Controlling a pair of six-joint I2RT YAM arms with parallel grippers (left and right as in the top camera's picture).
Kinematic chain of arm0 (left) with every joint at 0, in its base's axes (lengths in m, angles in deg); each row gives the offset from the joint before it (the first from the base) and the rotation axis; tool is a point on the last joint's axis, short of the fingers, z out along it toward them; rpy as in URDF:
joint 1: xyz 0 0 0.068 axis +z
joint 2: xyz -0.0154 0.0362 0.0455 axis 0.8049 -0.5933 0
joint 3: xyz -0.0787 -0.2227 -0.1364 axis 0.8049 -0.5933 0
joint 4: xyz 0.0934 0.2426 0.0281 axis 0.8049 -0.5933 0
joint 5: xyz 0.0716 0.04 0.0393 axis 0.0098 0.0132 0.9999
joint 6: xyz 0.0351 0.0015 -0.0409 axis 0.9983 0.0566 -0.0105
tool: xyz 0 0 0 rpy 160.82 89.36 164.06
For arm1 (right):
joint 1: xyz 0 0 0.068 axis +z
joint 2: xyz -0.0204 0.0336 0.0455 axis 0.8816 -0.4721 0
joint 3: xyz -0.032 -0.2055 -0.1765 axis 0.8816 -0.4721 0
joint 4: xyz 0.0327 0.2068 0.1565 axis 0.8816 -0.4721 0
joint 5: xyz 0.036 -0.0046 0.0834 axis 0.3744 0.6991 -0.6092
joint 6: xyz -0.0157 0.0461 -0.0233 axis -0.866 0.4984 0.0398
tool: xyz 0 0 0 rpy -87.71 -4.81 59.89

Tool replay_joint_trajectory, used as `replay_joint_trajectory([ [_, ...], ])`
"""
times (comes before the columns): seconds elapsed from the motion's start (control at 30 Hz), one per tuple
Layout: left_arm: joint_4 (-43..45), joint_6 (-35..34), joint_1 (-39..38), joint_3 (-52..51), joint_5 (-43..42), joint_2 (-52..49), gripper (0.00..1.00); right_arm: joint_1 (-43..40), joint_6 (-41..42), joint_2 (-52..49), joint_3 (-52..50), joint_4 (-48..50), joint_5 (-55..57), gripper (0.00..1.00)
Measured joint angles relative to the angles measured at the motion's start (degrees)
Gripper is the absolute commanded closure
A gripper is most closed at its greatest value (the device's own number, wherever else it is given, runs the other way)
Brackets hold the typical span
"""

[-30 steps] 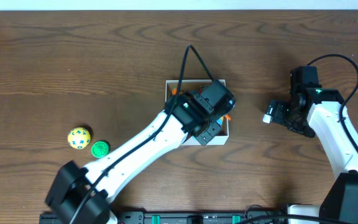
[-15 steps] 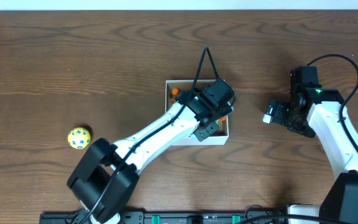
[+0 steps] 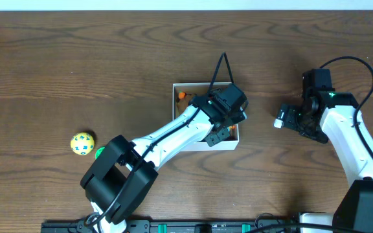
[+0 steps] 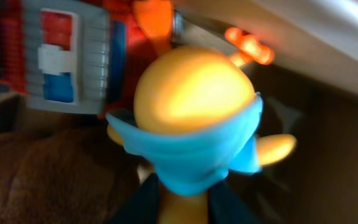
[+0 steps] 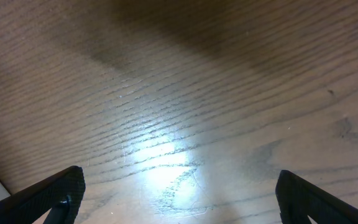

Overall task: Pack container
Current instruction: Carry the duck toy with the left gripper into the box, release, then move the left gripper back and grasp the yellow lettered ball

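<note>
The container (image 3: 188, 85), a small white-walled box, sits mid-table with my left arm reaching over it. My left gripper (image 3: 230, 118) hangs over the box's right side. In the left wrist view it (image 4: 182, 198) is opening at a yellow-orange toy figure with a blue scarf (image 4: 191, 99), just above the toys in the box. Below the figure lie a grey toy with red, white and blue panels (image 4: 58, 62) and an orange toy (image 4: 151, 15). The box's white wall (image 4: 303, 31) runs along the upper right. My right gripper (image 3: 285, 118) (image 5: 179, 199) is open and empty over bare wood.
A yellow ball with green marks (image 3: 82, 144) lies at the left of the table. A green toy (image 3: 98, 154) beside it is mostly hidden by my left arm. An orange piece (image 3: 182, 95) shows in the box's back left corner.
My left gripper has shifted a little right and back over the container, and the arm has swung to cover the green toy. The right arm has not moved.
</note>
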Motion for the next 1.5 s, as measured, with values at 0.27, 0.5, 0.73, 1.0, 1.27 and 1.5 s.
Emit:
replay_joint_trajectory([
  [0.27, -1.86, -0.94, 0.15, 0.04, 0.13, 0.13, 0.22, 0.00, 0.00, 0.00, 0.00, 0.00, 0.00, 0.01],
  [0.5, -2.75, -2.78, 0.07, 0.00, 1.01, 6.23, 0.07, 0.00, 0.00, 0.00, 0.00, 0.00, 0.00, 0.01],
  [0.73, -9.35, -10.67, 1.03, 0.02, 6.86, 21.64, 0.01, 0.00, 0.00, 0.00, -0.02, 0.02, -0.02, 0.01],
  [1.0, -22.49, -35.43, 16.98, 0.02, 14.84, 33.90, 0.02, 0.00, -0.02, 0.00, -0.02, 0.07, -0.02, 0.01],
  [1.27, -25.46, -47.36, 42.73, -0.61, 13.22, 36.54, 0.02, 0.00, -0.02, 0.00, -0.02, -0.11, -0.02, 0.01],
  [1.5, -20.87, -50.01, 57.59, -8.33, 6.80, 33.99, 0.02, 0.00, -0.28, 0.00, -0.02, -0.92, -0.02, 0.01],
])
